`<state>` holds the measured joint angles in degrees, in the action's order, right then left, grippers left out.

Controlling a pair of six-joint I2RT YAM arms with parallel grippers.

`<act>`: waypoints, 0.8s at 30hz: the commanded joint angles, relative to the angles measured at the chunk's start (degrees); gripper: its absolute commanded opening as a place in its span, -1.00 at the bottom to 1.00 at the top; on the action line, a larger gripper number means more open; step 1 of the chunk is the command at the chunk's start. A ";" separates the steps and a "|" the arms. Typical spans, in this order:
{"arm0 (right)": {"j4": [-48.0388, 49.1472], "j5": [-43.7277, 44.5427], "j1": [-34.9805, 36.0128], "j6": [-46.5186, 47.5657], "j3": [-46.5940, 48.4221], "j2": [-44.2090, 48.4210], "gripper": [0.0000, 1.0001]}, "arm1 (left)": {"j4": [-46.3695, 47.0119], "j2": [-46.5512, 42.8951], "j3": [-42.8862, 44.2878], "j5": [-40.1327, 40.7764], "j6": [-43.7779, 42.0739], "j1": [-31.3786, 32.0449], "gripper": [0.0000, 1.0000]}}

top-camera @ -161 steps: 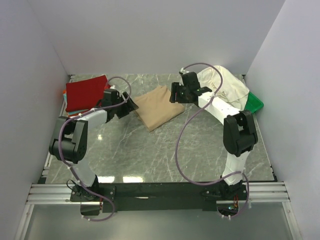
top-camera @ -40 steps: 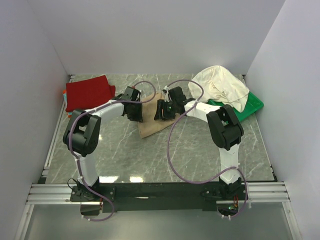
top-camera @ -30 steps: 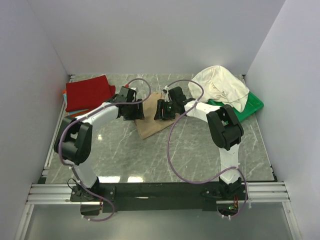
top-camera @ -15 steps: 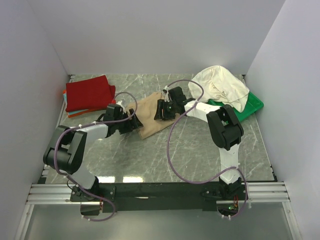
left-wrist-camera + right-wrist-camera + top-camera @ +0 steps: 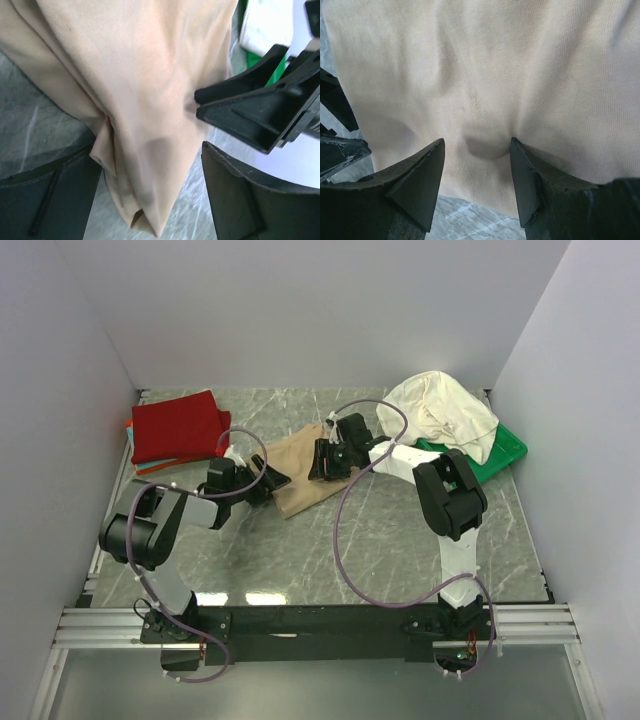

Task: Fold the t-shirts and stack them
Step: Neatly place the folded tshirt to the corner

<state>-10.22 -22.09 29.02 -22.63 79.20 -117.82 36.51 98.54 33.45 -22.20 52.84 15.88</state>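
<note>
My left gripper (image 5: 150, 152) stands wide open astride the tan shirt's (image 5: 297, 457) near corner, holding nothing. Just beyond, my right gripper (image 5: 477, 142), jaws also spread, presses its tips onto that shirt. Farther back lie the red shirt (image 5: 176, 425) and the cream shirt (image 5: 442, 410).

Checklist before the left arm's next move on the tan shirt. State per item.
1. Left gripper open: ok, jaws apart.
2. Tan shirt corner in the left gripper: ok, it lies between the fingers, unclamped.
3. Right gripper pinning the shirt: ok, jaws apart, fingertips pressed into the cloth.
4. Clearance between arms: ok but tight, the right gripper sits just past the left fingers.
5. Red shirt ready as stack base: ok, folded, nothing on top.
6. Cream shirt folded: not ok, heaped over the green tray.
</note>
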 commanded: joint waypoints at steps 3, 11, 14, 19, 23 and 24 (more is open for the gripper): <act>-3.84 0.99 0.34 1.01 -0.10 -0.83 0.25 | 2.95 4.20 -1.73 4.09 4.99 0.91 0.71; -3.41 0.12 0.34 1.01 -0.71 -1.18 0.25 | 1.46 7.36 3.54 6.98 5.96 3.45 0.70; -3.23 -0.15 0.34 0.92 -0.80 -1.36 0.25 | 1.02 8.41 4.69 7.60 6.22 4.16 0.68; -3.14 -0.68 0.34 1.36 -1.06 -1.62 0.25 | -0.65 9.91 7.24 8.83 6.40 4.51 0.37; -3.14 -0.94 0.34 1.80 -1.68 -1.27 0.25 | -4.95 10.00 9.26 11.46 5.44 4.51 -0.09; -3.14 -0.94 0.34 2.06 -1.94 -1.18 0.25 | -7.22 9.92 10.13 12.08 5.08 4.51 -0.22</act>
<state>-10.20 -22.70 29.02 -21.98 79.13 -117.82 37.19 107.42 41.58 -14.04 59.59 20.08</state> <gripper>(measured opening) 0.622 0.443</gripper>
